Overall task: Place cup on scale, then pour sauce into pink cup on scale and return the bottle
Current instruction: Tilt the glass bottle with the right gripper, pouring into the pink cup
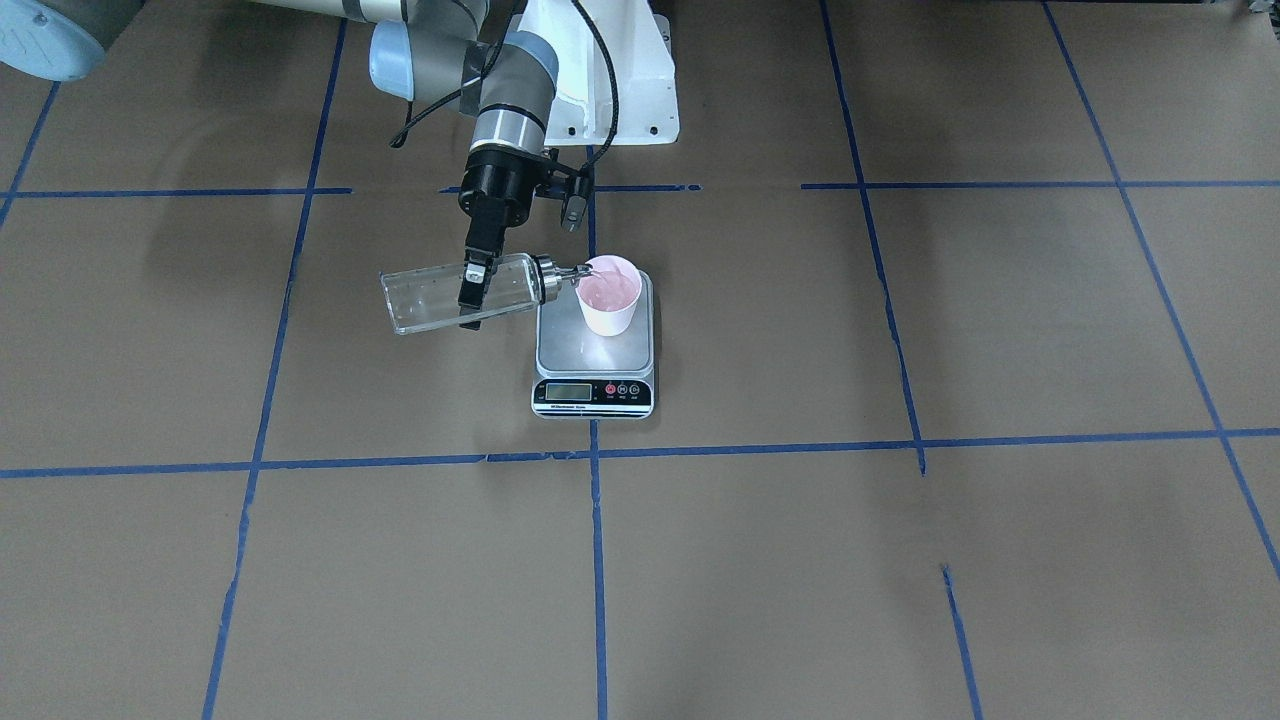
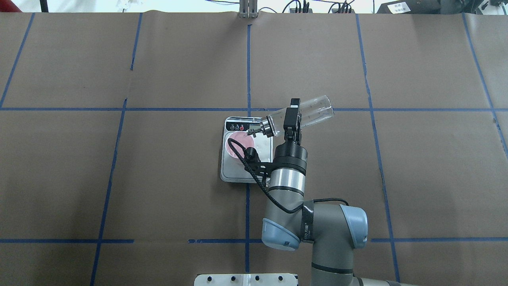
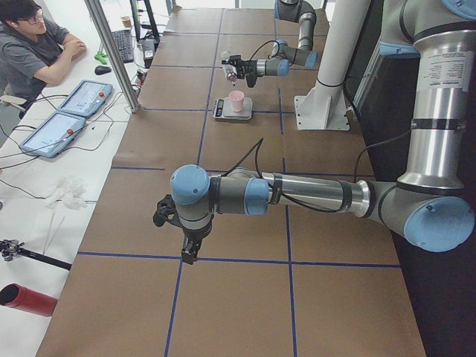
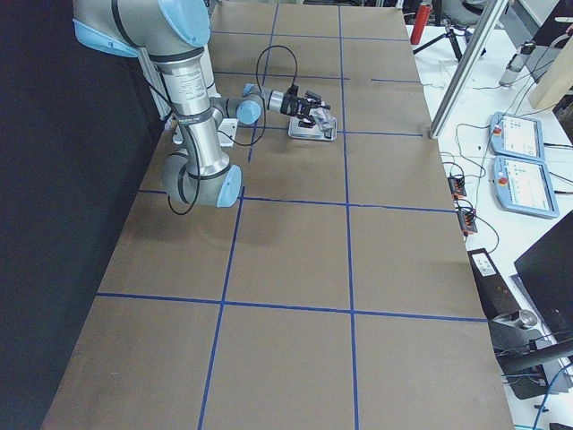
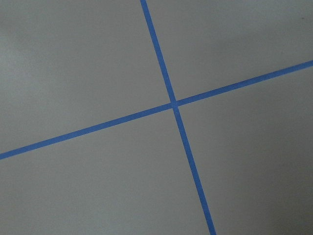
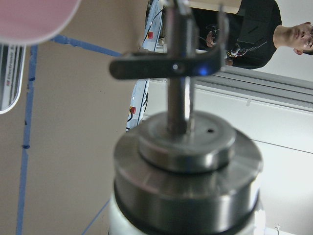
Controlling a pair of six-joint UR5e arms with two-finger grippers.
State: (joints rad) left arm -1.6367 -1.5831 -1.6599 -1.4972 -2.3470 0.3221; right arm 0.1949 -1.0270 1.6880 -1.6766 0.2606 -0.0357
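**Cup, scale and bottle.** The cup [image 1: 611,297] stands upright on the silver plate of the scale [image 1: 600,352], off centre toward the side away from the bottle. Its mouth is open and its inside looks pale pink. Whether any liquid lies in it cannot be told.

The scale's black strip with the display [image 1: 567,391] faces away from the robot's base.

The bottle [image 1: 425,298] is held in the air just beside the scale, on the robot's right of it, tipped close to horizontal. Its silver cap [image 6: 181,161] is over the edge of the plate, and the spout [image 1: 570,272] reaches to the cup's rim. The glass body looks clear throughout, with only small specks on the wall, and no coloured fill can be made out.

The right gripper [image 1: 470,300] has its dark fingers clamped across the middle of the glass body, with the wrist coming in from the robot's side of the scale.

The left gripper [image 3: 190,249] hangs pointing downward, well apart from the scale, over the table [image 1: 900,560]. It appears only in the side view, so the set of its fingers cannot be told. Its wrist camera shows only brown table surface with crossing blue tape lines [image 5: 171,104].

A seated operator [image 3: 30,52] is beyond the far edge of the table from the scale.
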